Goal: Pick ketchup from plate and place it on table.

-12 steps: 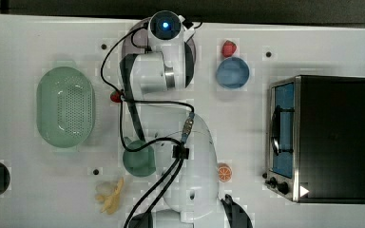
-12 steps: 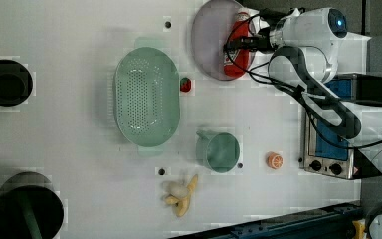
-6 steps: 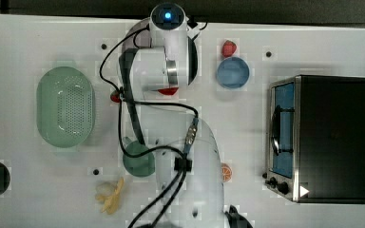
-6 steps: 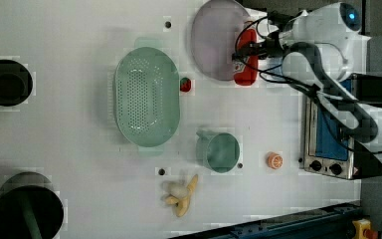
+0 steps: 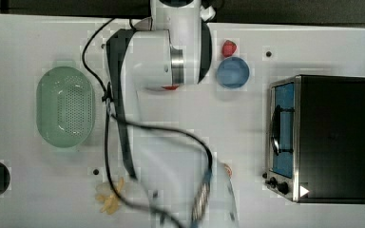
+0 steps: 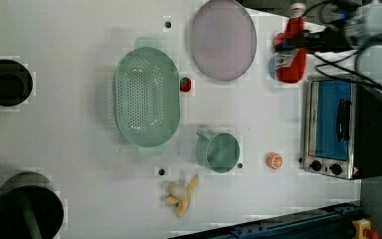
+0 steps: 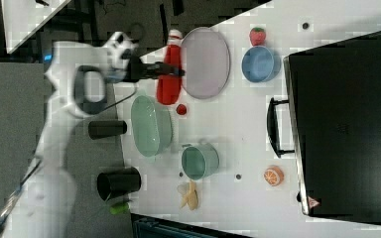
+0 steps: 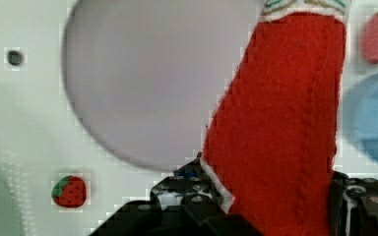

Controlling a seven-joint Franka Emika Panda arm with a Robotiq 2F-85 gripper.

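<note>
My gripper point(image 6: 302, 42) is shut on the ketchup point(image 6: 290, 54), a red bottle with a white cap, and holds it up in the air. The pale lilac plate point(image 6: 223, 40) lies bare on the white table point(image 6: 79, 149). In the left view the bottle hangs to the right of the plate. In the right view the ketchup point(image 7: 169, 75) sits between my gripper point(image 7: 164, 70) and the plate point(image 7: 206, 62). In the wrist view the ketchup point(image 8: 280, 123) stands between the dark fingers point(image 8: 187, 196), overlapping the edge of the plate point(image 8: 147, 83). My arm hides the plate in the top view.
A green basket point(image 6: 146, 97) and a strawberry point(image 6: 185, 84) lie beside the plate. A blue bowl point(image 5: 233, 72) and another strawberry point(image 5: 228, 48) sit at its other side. A toaster oven point(image 6: 338, 127), green mug point(image 6: 219, 152), orange slice point(image 6: 275, 160) and banana point(image 6: 181, 194) stand farther off.
The gripper has lifted the ketchup off the plate and carried it towards the left view's right. The arm has risen towards the top camera. The plate now lies bare.
</note>
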